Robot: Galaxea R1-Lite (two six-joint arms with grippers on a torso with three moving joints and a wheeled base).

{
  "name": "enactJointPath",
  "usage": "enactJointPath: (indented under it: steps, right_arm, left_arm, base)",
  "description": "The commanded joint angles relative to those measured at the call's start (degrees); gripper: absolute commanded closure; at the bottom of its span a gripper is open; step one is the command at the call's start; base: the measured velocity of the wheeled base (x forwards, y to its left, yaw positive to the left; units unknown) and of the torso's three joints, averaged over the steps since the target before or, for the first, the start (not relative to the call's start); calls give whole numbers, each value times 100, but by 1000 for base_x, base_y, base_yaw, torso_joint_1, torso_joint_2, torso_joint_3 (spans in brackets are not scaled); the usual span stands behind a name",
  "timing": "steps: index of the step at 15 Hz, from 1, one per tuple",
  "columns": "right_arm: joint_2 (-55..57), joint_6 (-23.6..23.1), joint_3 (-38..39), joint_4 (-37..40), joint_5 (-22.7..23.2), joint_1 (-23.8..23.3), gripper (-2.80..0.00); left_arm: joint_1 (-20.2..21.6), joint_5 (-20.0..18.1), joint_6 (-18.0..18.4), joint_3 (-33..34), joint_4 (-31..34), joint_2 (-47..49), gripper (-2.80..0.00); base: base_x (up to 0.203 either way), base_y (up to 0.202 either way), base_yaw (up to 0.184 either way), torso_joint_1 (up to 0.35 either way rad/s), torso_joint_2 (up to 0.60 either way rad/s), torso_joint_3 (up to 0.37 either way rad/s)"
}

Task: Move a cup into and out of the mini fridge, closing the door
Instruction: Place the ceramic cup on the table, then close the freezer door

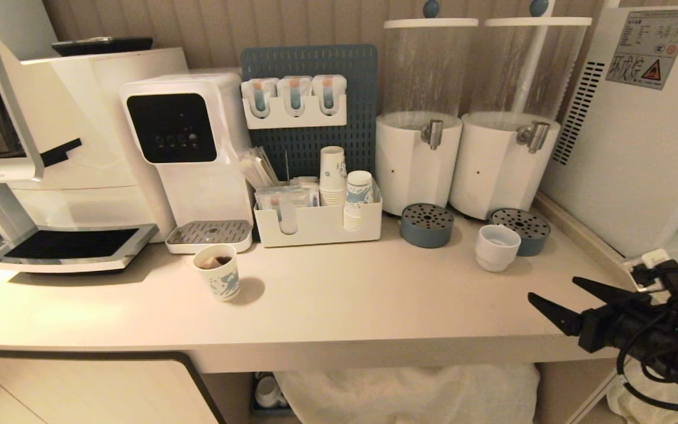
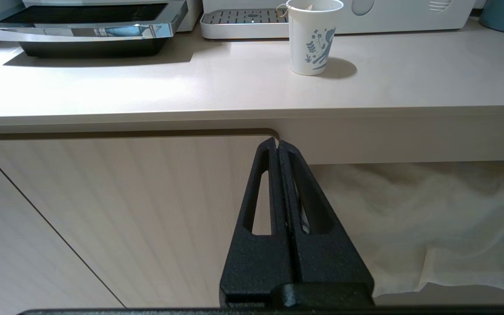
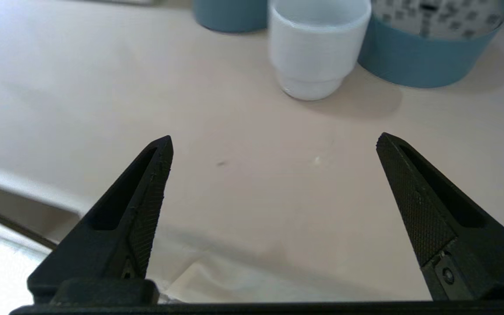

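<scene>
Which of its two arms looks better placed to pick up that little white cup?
The right. Its gripper points at the cup with fingers spread wide. The left gripper hangs shut below the counter, far from it.

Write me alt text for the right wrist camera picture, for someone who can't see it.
The right gripper is open, its two black fingers spread wide above a pale countertop and aimed at the cup, a small white one standing upright a little way ahead, untouched. Two round blue drip trays stand just behind the cup.
</scene>
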Motion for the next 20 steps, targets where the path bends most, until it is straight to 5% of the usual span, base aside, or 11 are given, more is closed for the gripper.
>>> enactJointPath:
  steps: [1, 4, 5, 8, 10, 12, 17, 20]
  right_arm:
    - [-872, 25, 255, 33, 87, 0, -280]
    - [-2216, 206, 360, 992, 375, -30, -280]
    - [-2821, 244, 321, 1515, 503, -58, 0]
    - [-5059, 362, -250, 4114, 793, -108, 0]
    - [-6518, 400, -1149, 7030, 1081, -117, 0]
    - [-7489, 395, -1860, 8944, 1289, -111, 0]
    - [-9267, 381, -2671, 11295, 1393, 94, 0]
    - [-10202, 351, -2647, 11442, 591, 103, 0]
  left_arm:
    - [0, 0, -2, 0, -1, -2, 0]
    - [0, 0, -2, 2, -1, -2, 0]
    - [0, 0, -2, 0, -1, -2, 0]
    - [0, 8, -2, 0, -1, -2, 0]
    - [0, 5, -2, 0, -1, -2, 0]
    - [0, 0, -2, 7, -1, -2, 0]
    - [0, 0, -2, 9, -1, -2, 0]
    - [0, 0, -2, 9, -1, -2, 0]
  base:
    - [0, 0, 0, 0, 0, 0]
    - [0, 0, 0, 0, 0, 0]
    - [0, 0, 0, 0, 0, 0]
    - [0, 0, 0, 0, 0, 0]
    - [0, 0, 0, 0, 0, 0]
    - [0, 0, 0, 0, 0, 0]
    - [0, 0, 0, 0, 0, 0]
    - [0, 0, 0, 0, 0, 0]
